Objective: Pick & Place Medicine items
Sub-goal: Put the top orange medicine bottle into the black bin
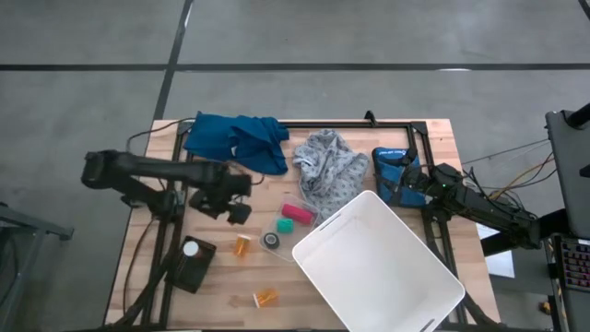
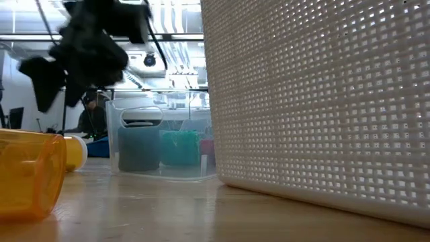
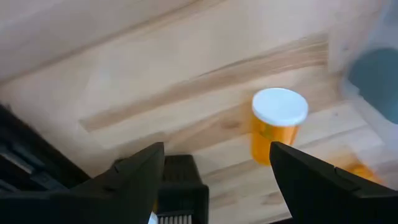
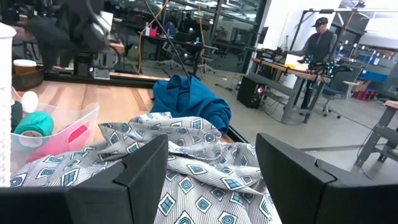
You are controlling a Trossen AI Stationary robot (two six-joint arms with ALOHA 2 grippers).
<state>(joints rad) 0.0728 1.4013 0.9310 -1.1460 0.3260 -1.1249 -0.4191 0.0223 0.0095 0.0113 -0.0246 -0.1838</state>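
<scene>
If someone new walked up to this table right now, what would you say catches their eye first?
Probably the big white perforated basket on the table's right half, which fills most of the low view. Next, the left gripper, open, hovering over the wood near an orange pill bottle with a white cap; another bottle lies near the front edge. At the back, a blue cloth and a grey patterned cloth lie crumpled side by side.

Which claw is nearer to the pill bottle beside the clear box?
Left. The left claw hangs open just above the pill bottle. The right claw is far across the table, beyond the white basket.
</scene>
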